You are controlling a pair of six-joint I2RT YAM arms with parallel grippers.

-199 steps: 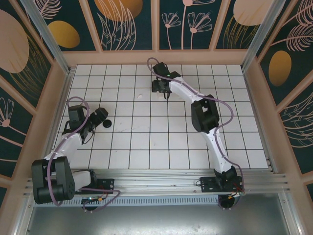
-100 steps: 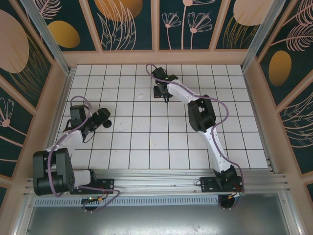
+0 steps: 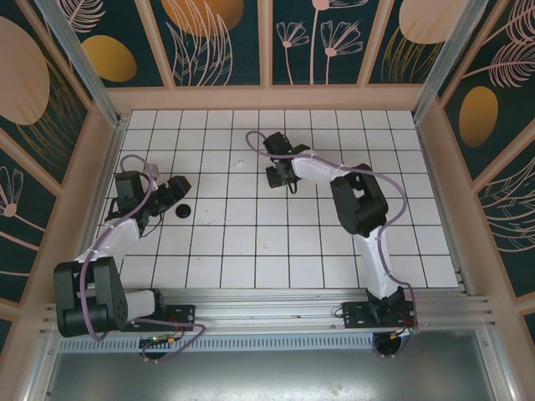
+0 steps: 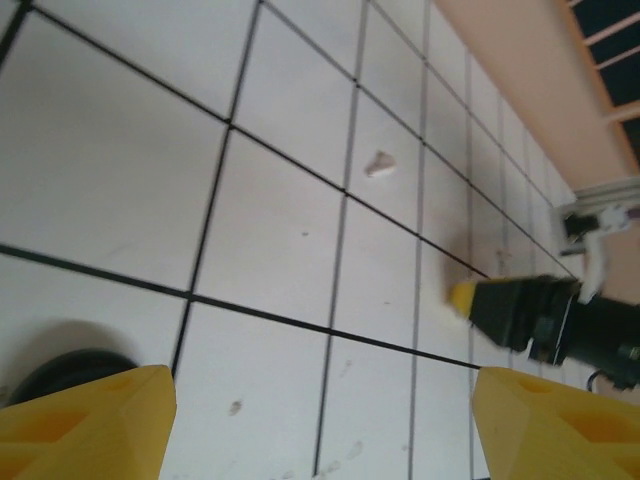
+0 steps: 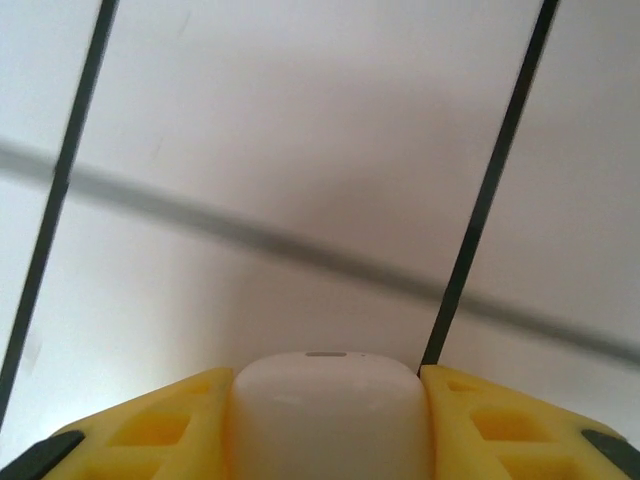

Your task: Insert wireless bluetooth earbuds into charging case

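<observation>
The right end effector (image 3: 282, 175) had drawn back from the far edge of the desk (image 3: 251, 242) toward its middle. Near the left edge, the left end effector (image 4: 325, 425) stood open and empty. Farther in, a white earbud (image 4: 380, 163) lay between both, nearer the right one, which gripped the white charging case (image 5: 325, 400); the earbud's long axis was unreadable.

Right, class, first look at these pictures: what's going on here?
The right gripper is clamped on a smooth white rounded case, holding it over the tiled table towards the far side. The left gripper hangs open over the tiles beside a round black object. A small white piece, perhaps an earbud, lies loose on a tile between the two arms.
</observation>
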